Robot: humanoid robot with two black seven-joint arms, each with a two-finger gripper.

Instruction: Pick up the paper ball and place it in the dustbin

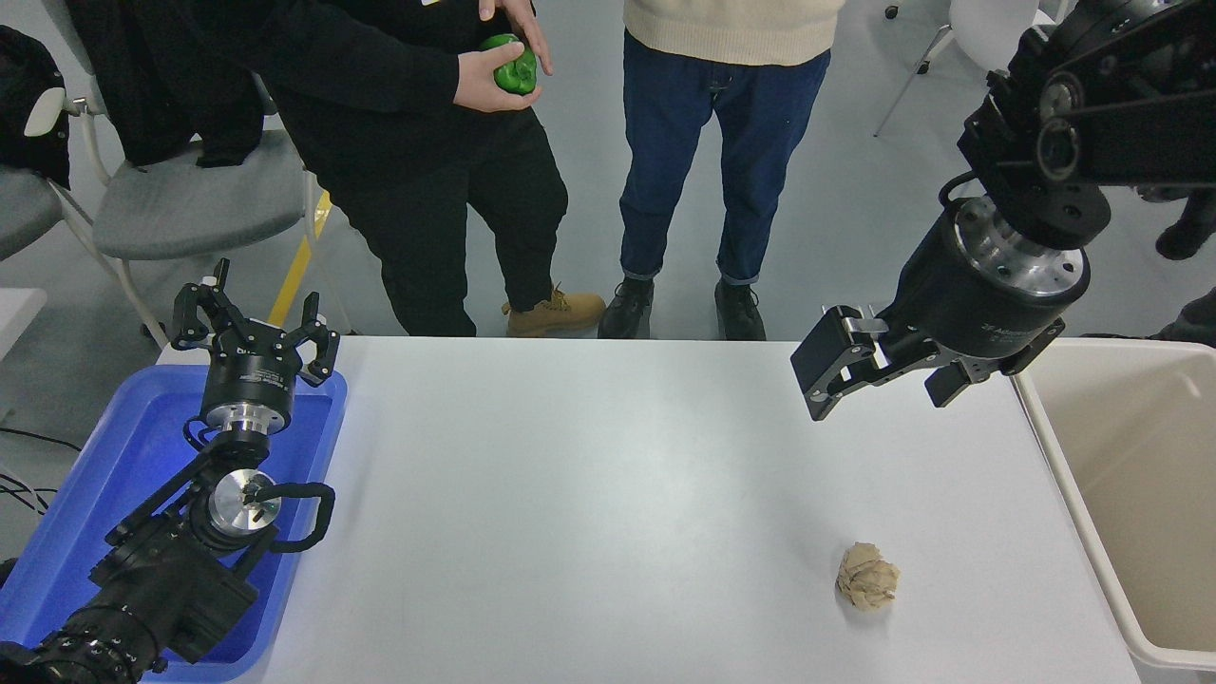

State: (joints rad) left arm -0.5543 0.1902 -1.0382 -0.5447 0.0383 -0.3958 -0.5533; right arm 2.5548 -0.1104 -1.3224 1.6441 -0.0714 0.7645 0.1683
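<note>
From my remote station, head view: the crumpled tan-brown paper ball [866, 577] lies on the white table [589, 494], toward the near right, by itself and touching nothing else. The large beige plastic dustbin with its thick cream-white rim [1054, 475] stands against the table's right edge, its open mouth facing up; the paper ball sits near it but outside it.

My right gripper [860, 366], black with a metal wrist flange, hangs in the air above the far right part of the table, well apart from the paper ball and nearer the far edge. It points nearly straight down. From this angle I cannot tell whether its fingers are apart or together; nothing is visibly held in them.

My left gripper [255, 328] is parked at the lower left above the shallow blue plastic tray [114, 446], its fingers spread apart and holding nothing.

At the far side two people stand. One, in black clothing, holds a green bell pepper in a hand [489, 84]. The other wears blue jeans [703, 142]. A grey chair [190, 195] stands at upper left.
</note>
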